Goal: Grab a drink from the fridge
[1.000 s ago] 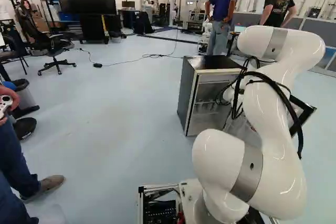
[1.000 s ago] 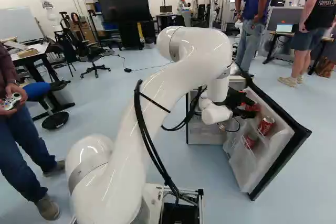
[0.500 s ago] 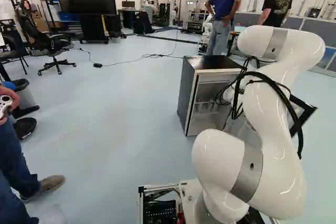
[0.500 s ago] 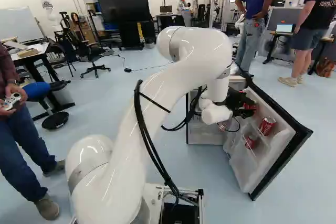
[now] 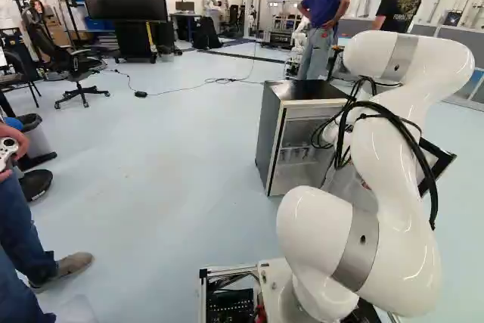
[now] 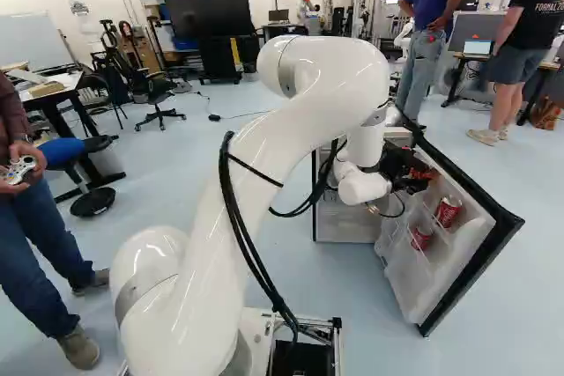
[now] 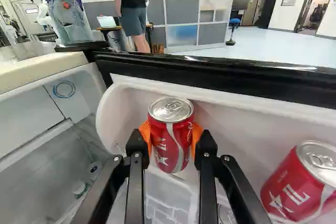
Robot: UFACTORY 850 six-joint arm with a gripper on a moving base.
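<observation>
Open fridge (image 5: 270, 138), one can pinched at its door.
The door (image 6: 469, 244) stands swung out to the right; inside it, the hand (image 7: 171, 137) grips the can (image 7: 170, 148) from both sides, crosswise to its upright length, so lifting looks the way out.

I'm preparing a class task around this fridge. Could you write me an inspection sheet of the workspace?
Surface: fridge open, cans at its door
Job's things: one upright red can gripped; a second can in the same door shelf; a third lower
Clutter: small white-topped item inside the fridge, kind unclear
Gripper: orange pads against both sides of the can; whether it is lifted, cannot tell
Cables: black ones looped along the arm; thin one across the floor
Surroundings: office chair, large screen
</observation>
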